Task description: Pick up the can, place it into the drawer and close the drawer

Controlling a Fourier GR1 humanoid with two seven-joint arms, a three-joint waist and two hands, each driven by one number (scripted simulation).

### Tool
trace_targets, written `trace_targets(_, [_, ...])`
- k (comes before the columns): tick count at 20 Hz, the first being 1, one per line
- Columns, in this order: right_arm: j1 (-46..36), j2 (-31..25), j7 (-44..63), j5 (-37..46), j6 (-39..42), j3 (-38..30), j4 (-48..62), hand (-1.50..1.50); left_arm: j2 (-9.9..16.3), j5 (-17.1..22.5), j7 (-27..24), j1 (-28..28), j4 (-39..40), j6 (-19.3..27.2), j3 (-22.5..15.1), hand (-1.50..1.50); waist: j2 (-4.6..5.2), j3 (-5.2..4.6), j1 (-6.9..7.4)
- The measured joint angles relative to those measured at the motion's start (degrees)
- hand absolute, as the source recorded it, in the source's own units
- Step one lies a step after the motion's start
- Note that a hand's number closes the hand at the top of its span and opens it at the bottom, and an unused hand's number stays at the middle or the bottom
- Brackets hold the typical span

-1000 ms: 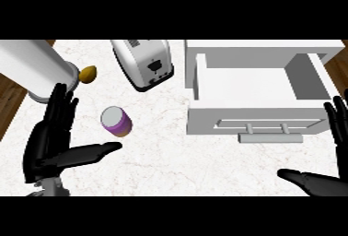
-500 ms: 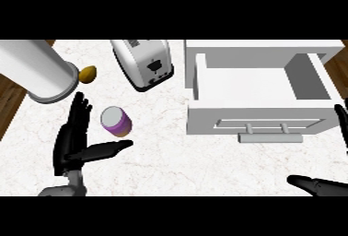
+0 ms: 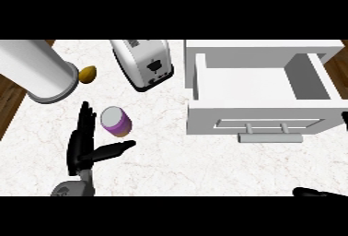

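A purple can (image 3: 116,122) with a pale lid stands on the white marble counter, left of centre. My left hand (image 3: 83,145) is open just left of and below it, fingers straight and pointing up, thumb stretched out under the can; I see no contact. The white drawer (image 3: 262,113) stands pulled open at the right, its inside bare, a grey handle (image 3: 269,137) on its front. Only a thumb tip of my right hand (image 3: 316,193) shows at the lower right edge, with a sliver of finger (image 3: 345,120) at the right edge.
A silver toaster (image 3: 144,62) stands behind the can. A big white cylinder (image 3: 37,71) stands at the back left, with a small yellow-brown object (image 3: 88,74) beside it. The counter's left edge gives way to dark wood floor (image 3: 8,99).
My left hand has moved right, closing in on the can until it stands right beside it. My right hand has slid further out of view at the right edge.
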Motion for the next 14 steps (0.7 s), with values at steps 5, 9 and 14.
trace_targets(5, [0.7, 0.0, 0.2, -0.6, 1.0, -1.2, -0.9, -1.50, 0.7, 1.9, -4.6, -2.5, 7.6, -0.5, 2.0, -1.50, 0.00, 0.00, -0.01])
trace_targets(9, [-0.7, 0.0, 0.5, 0.0, 1.0, -1.5, -0.1, -1.50, 1.2, 3.1, -8.7, -4.6, 14.5, -1.8, 3.8, -1.50, 0.02, 0.02, 0.02])
trace_targets(14, [0.4, -0.1, 1.5, -1.0, 2.0, -2.5, -1.9, -1.50, 1.4, 5.1, -13.7, -8.6, 23.9, -1.8, 6.2, -1.50, 0.03, -0.01, -0.08])
